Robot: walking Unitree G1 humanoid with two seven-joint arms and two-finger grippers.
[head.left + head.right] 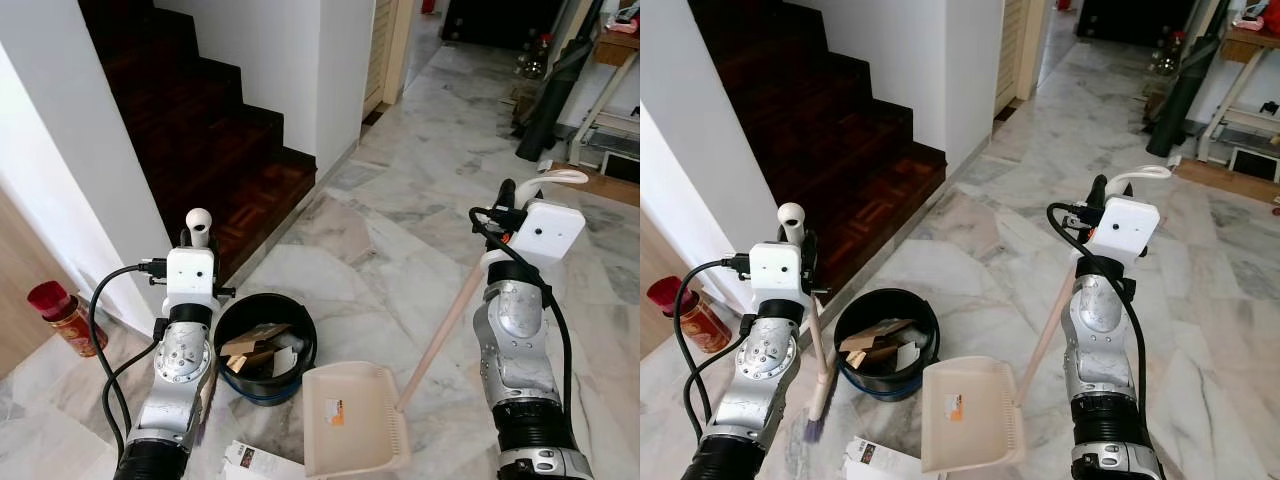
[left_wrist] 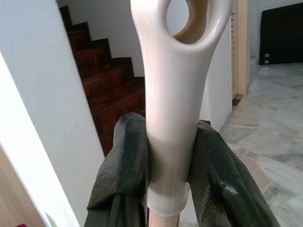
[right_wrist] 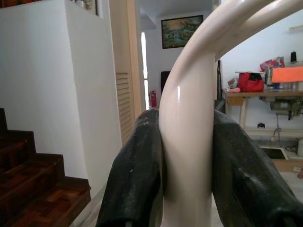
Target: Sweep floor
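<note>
Broom clamped in left gripper; dustpan (right gripper gripping handle).

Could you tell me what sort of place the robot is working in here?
Most likely a home's ground-floor hallway: a dark wooden staircase, a marble-tiled floor and a framed painting on the far wall.

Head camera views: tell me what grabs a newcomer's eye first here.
The cream dustpan lying flat on the marble floor between the two arms stands out, its long handle held by the right gripper. Just to its left is a black bin holding cardboard scraps, near the foot of the dark wooden stairs. The left gripper clamps the broom handle upright.
</note>
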